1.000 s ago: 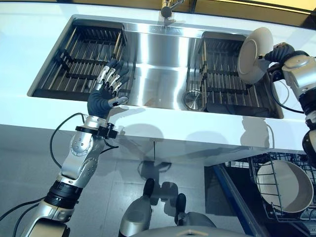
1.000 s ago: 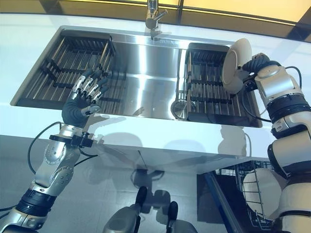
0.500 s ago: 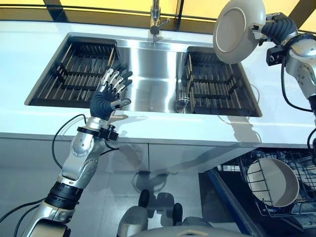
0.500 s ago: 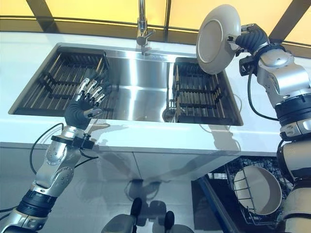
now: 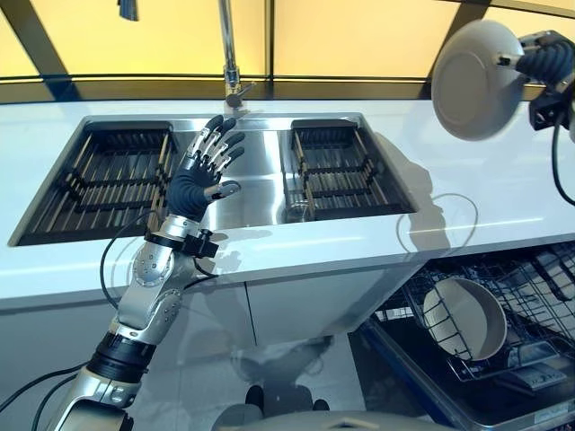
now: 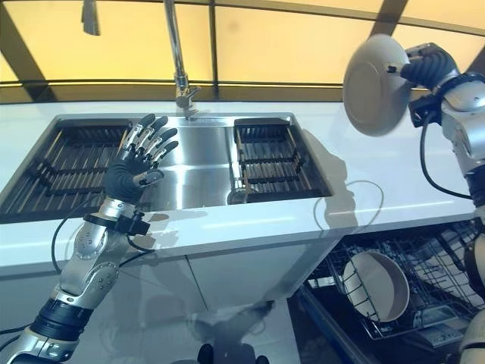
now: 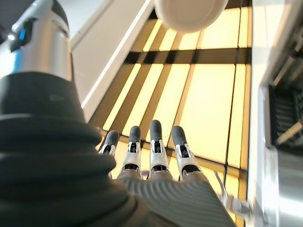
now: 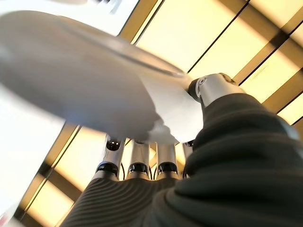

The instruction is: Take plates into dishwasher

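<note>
My right hand (image 5: 544,56) is shut on the rim of a white plate (image 5: 476,81) and holds it upright, high above the right end of the white counter (image 5: 485,197). The plate also shows in the right wrist view (image 8: 71,80), pinched between thumb and fingers (image 8: 137,161). Below, the open dishwasher's wire rack (image 5: 503,305) holds a deep white bowl (image 5: 464,318) standing on edge. My left hand (image 5: 202,175) is open with fingers spread, raised over the sink's front edge and holding nothing.
The steel sink (image 5: 243,180) holds a dark dish rack on the left (image 5: 108,175) and one on the right (image 5: 332,171). A tall tap (image 5: 229,54) stands behind it. The dishwasher door lies open at the lower right.
The camera has tilted up, so the whole scene has shifted down. My right hand has carried the plate up out of the right sink rack and to the right, above the counter. My left hand stays open.
</note>
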Robot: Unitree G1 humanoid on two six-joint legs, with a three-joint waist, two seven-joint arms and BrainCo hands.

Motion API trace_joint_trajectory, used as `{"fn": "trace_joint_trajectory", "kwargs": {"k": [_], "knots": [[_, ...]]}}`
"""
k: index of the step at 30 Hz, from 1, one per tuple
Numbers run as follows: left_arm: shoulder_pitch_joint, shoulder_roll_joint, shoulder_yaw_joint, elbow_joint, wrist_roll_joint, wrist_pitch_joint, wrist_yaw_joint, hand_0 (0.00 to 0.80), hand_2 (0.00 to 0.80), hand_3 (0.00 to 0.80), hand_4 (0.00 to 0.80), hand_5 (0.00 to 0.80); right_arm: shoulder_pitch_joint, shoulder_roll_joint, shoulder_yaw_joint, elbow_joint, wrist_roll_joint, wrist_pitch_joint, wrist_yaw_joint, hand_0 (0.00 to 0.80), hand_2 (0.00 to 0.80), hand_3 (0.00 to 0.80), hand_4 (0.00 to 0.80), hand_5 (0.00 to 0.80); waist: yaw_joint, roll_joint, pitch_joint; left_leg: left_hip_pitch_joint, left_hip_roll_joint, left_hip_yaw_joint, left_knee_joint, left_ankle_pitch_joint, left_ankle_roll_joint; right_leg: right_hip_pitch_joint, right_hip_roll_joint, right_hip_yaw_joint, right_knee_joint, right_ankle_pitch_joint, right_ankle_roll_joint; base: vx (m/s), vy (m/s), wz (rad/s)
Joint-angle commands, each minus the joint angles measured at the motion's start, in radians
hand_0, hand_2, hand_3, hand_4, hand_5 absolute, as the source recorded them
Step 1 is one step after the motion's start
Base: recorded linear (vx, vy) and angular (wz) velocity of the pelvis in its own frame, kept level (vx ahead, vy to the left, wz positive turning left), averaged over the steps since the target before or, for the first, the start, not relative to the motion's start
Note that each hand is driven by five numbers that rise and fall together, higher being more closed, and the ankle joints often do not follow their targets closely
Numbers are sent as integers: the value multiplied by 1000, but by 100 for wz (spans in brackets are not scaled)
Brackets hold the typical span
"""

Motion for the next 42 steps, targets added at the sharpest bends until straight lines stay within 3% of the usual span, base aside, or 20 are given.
{"fn": "trace_joint_trajectory", "kwargs": {"k": [1, 14, 24, 31, 42], "knots": [[8, 0, -4, 2, -14, -32, -11, 0, 0, 0, 0, 0, -8, -102, -51, 9, -47, -41, 5, 800, 800, 800, 800, 800, -21, -18, -78, 70, -37, 12, 1, -147, 50, -16, 69, -10, 8, 23, -13, -32, -30, -25], [-1, -1, 5, 2, 4, -4, 3, 0, 0, 0, 0, 0, 378, -259, -354, -58, -179, -53, 83, 800, 800, 800, 800, 800, -128, -6, -85, 84, -11, 106, 1, -163, 49, -40, 90, 75, 8, 38, 3, -11, -27, -25], [-5, 9, 1, -6, 5, 25, -7, 0, 0, 0, 0, 0, 671, -252, -570, -65, -249, -90, 138, 800, 800, 800, 800, 800, -156, 0, -81, 80, -1, 143, 1, -167, 49, -56, 97, 99, 8, 46, 8, -1, -43, -15], [-5, 11, -4, -10, 7, 44, -25, 0, 0, 0, 0, 0, 713, -217, -528, -53, -393, -126, 173, 800, 800, 800, 800, 800, -141, -2, -75, 71, 0, 141, 1, -162, 50, -66, 96, 87, 8, 47, 7, 5, -61, -1], [-24, 21, -21, -31, 9, 74, -27, 0, 0, 0, 0, 0, 676, -71, -378, -17, -606, -141, 84, 800, 800, 800, 800, 800, -104, 17, -43, 57, -3, 114, 1, -154, 54, -69, 87, 48, 8, 41, 3, 4, -61, 3]]}}
